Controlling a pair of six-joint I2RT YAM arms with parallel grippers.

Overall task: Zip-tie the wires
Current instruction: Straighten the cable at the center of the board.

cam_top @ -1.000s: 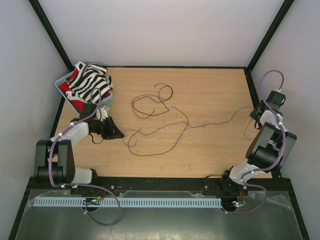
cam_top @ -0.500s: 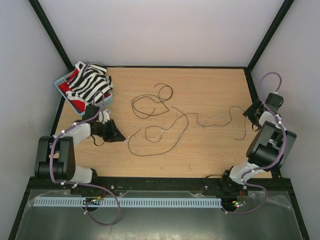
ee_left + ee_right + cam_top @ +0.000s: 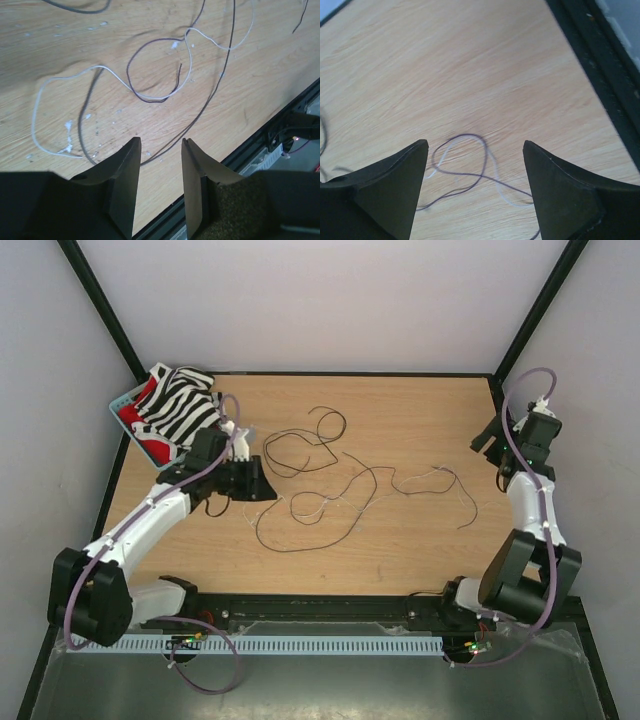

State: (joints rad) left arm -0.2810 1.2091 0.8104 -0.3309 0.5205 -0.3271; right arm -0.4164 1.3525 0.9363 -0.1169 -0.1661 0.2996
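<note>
Dropped onto the counter (image 3: pixel 420 540) since a second ago, the wires (image 3: pixel 330 485) sprawl loose to the right of the blue basket (image 3: pixel 122 405), held by neither the left gripper (image 3: pixel 161 142), just beside that basket, narrowly parted and empty, nor the right gripper (image 3: pixel 475 143), farthest from the basket, spread wide and empty.

**A:** Anything else sitting on your wooden table (image 3: pixel 400 550)?

**B:** Yep, you've got a light blue basket (image 3: pixel 120 402) at the table's far-left corner. There's a zebra-striped cloth (image 3: pixel 185 405) heaped over it and something red (image 3: pixel 133 418) poking out from under. A black rail (image 3: pixel 320 605) runs along the table's near edge, with a white slotted strip (image 3: pixel 320 645) just past it.
</note>
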